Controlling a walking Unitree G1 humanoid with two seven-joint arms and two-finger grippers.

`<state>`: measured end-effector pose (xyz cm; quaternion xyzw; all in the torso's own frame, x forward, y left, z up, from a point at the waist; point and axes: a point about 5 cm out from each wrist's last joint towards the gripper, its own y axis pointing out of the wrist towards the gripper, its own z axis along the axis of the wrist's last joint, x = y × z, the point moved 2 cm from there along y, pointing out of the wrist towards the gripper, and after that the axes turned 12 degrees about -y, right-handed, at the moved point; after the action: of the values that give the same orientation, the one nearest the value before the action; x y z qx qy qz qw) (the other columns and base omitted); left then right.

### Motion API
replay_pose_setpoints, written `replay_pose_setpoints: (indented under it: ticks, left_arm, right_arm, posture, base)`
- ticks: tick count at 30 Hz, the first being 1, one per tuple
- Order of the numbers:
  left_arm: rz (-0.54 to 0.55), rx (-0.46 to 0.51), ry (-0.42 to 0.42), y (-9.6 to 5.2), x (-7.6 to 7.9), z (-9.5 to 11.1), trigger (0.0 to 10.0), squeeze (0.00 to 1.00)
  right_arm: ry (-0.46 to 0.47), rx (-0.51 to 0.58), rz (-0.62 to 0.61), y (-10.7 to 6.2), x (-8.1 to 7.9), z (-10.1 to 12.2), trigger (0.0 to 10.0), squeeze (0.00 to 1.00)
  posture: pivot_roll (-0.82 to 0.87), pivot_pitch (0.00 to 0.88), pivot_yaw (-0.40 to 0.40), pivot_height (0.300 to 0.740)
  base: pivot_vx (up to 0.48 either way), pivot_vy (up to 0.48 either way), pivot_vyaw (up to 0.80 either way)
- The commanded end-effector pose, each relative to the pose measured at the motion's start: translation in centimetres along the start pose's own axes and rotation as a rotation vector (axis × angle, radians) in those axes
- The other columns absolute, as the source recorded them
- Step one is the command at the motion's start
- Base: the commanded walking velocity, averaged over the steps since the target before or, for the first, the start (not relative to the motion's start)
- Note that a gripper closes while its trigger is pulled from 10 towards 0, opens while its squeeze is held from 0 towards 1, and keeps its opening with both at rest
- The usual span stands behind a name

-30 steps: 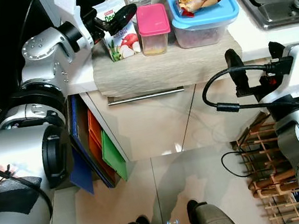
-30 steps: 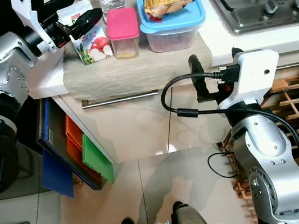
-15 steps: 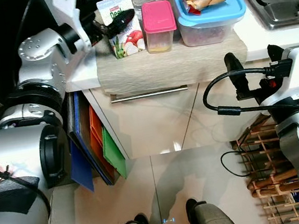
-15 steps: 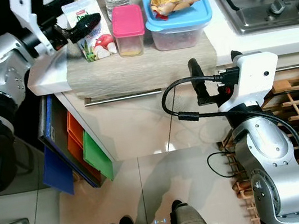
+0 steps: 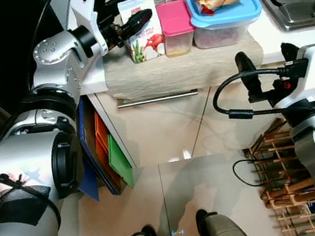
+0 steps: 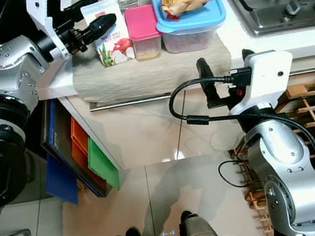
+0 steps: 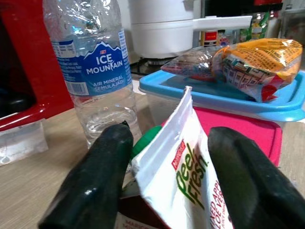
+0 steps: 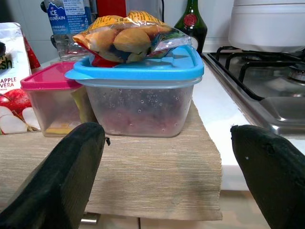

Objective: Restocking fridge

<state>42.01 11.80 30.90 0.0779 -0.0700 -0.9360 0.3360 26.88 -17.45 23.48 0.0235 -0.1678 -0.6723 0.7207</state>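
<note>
Straddling the juice carton (image 5: 143, 19) with my left gripper (image 5: 130, 21), fingers spread either side of its gabled top, not visibly clamped | carton stood upright on the table mat (image 5: 180, 69), just beside the pink-lidded box (image 5: 176, 27) | right gripper (image 5: 262, 62) hung wide open at the counter edge, farther off | carton's base hidden in wrist view.
</note>
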Motion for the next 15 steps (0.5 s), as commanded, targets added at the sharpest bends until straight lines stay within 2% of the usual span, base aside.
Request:
replay_pose_setpoints:
  ticks: [1, 2, 10, 15]
  left_arm:
    - [0.012, -0.033, 0.026, 0.2, -0.1, 0.0, 0.0, 1.0]
    - [0.028, -0.03, 0.03, 0.1, -0.2, 0.1, 10.0, 1.0]
    - [0.046, 0.015, 0.017, -0.4, -1.0, 1.7, 10.0, 1.0]
    - [0.04, 0.018, 0.01, -0.4, -1.0, 1.7, 10.0, 1.0]
  right_arm:
    - [0.01, -0.012, 0.007, 0.1, -0.1, -0.3, 10.0, 0.0]
    - [0.011, -0.013, 0.009, 0.1, -0.2, -0.4, 10.0, 0.0]
    - [0.016, -0.013, 0.016, 0.3, -0.4, -0.5, 10.0, 0.0]
    - [0.017, -0.012, 0.019, 0.3, -0.4, -0.6, 10.0, 0.0]
  posture:
    - [-0.35, 0.232, 0.027, 0.74]
    - [-0.35, 0.231, 0.027, 0.74]
    - [-0.34, 0.227, 0.026, 0.74]
    - [-0.33, 0.223, 0.027, 0.74]
  base:
    - [0.0, 0.0, 0.0]
    - [0.0, 0.0, 0.0]
    - [0.0, 0.0, 0.0]
    - [0.0, 0.0, 0.0]
